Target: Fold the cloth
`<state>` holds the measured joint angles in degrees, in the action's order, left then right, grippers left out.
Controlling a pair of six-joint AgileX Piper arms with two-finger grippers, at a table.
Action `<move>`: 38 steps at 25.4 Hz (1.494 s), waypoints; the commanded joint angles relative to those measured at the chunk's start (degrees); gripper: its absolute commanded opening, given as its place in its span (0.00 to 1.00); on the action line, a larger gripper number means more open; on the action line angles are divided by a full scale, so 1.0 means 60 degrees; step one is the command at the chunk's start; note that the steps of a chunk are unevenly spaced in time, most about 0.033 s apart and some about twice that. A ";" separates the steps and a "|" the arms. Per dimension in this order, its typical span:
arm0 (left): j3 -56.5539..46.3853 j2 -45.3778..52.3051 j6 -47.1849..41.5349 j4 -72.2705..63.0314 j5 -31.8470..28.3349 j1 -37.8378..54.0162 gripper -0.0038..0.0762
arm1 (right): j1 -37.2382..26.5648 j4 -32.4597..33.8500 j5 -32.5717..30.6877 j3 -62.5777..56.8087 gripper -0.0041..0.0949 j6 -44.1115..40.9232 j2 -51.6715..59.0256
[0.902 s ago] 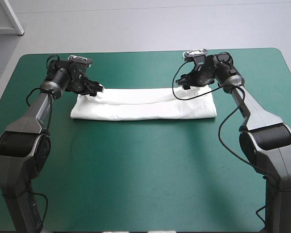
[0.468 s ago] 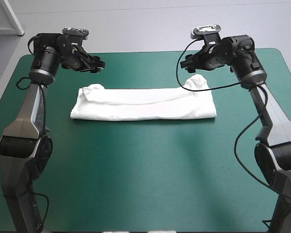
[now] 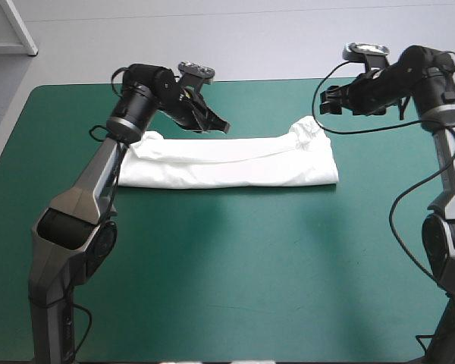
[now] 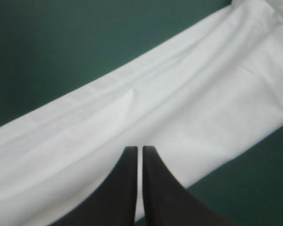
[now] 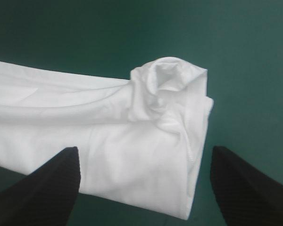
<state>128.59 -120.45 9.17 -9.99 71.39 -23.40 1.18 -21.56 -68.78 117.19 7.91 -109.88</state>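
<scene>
On our teal-green table cover (image 3: 227, 265) we see the white T-shirt (image 3: 227, 163) lying as a long folded band across the far half, its right end bunched. Our left gripper (image 3: 218, 126) hovers above it, fingers pressed together, empty. Our right gripper (image 3: 326, 101) is spread wide, gripping nothing.

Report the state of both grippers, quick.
Left gripper: shut, holding nothing, above the folded white T-shirt.
Right gripper: open, holding nothing, over the T-shirt's bunched end.
</scene>
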 commanded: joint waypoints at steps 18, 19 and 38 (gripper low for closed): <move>0.0176 -0.1827 -0.0731 0.0858 0.0381 -0.0718 0.07 | -0.1575 -0.2051 0.0470 -0.2619 0.76 0.1227 -0.0117; 0.0176 -0.1936 -0.0731 0.0858 0.0381 -0.0718 0.07 | -0.1575 -0.2204 0.0489 -0.2619 0.76 0.1284 -0.0228; 0.0176 -0.2372 -0.0731 0.0723 -0.0015 -0.0718 0.07 | 0.0046 -0.2577 0.1307 -0.2598 0.43 0.1461 -0.1879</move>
<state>129.24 -136.09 5.27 -5.07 71.43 -27.35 0.34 -36.91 -60.91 100.94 16.34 -123.09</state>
